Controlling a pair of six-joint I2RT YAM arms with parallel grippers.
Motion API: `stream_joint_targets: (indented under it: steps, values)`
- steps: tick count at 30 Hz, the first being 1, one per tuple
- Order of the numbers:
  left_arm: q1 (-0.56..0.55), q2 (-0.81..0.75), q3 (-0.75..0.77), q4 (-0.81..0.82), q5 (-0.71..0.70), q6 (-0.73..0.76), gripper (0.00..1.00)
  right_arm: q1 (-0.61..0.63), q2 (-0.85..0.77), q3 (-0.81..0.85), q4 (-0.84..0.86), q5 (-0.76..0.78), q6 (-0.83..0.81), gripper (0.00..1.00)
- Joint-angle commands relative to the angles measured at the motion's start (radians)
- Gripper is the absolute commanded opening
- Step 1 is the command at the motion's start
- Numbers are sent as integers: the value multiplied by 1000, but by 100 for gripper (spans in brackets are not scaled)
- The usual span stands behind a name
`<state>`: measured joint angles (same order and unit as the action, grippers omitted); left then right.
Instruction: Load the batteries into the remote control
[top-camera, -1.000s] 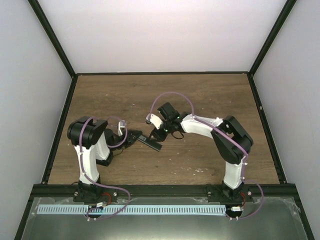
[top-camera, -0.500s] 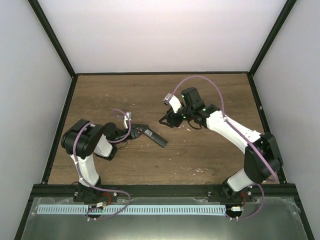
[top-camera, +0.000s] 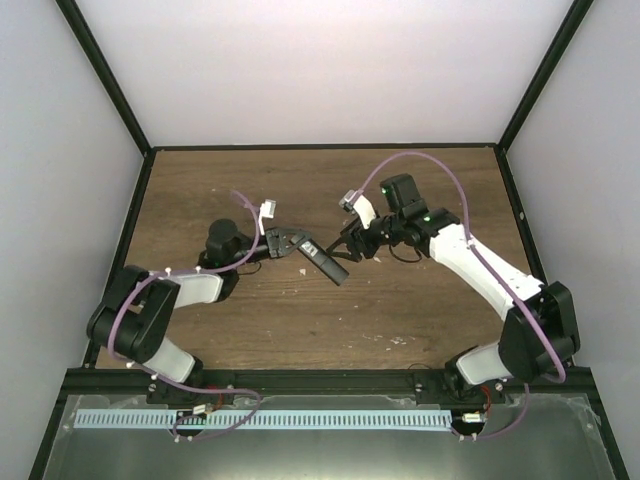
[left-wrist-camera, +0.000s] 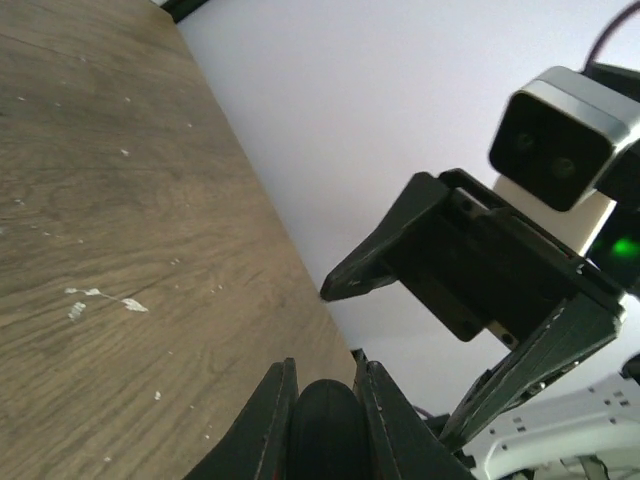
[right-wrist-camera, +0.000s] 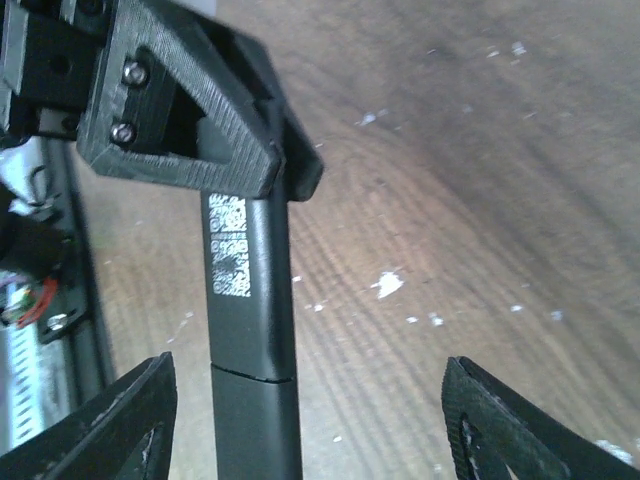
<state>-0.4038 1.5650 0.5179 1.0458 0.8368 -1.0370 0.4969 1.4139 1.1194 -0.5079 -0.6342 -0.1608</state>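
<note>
Your left arm (top-camera: 180, 290) has stretched out from its base, carrying remote control (top-camera: 323, 263) to mid-table. Right arm (top-camera: 470, 262) has swung far and right. Left gripper (top-camera: 288, 243) is clamped on remote's left end. Right gripper (top-camera: 350, 240) is spread wide and empty, near remote's free end, not touching. Batteries not in view; judge none loaded yet.

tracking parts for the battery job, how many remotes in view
1: the remote, gripped at one end by the left gripper, with the open right gripper near it.
</note>
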Motion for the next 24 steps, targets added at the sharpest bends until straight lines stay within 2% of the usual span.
stream_joint_targets:
  steps: [1,4,9,20,24]
  values:
    - [-2,-75,47,-185,115,83,4,-3,31,80,-121,-154,-17,65]
    - [-3,-98,58,-226,164,107,4,-3,51,89,-160,-200,-32,64]
    - [-4,-135,65,-267,201,149,5,-3,27,59,-128,-303,-40,64]
    - [-6,-197,91,-283,254,176,5,-1,101,76,-201,-386,-86,59]
    - [-13,-194,105,-294,272,183,5,8,114,76,-202,-447,-105,54]
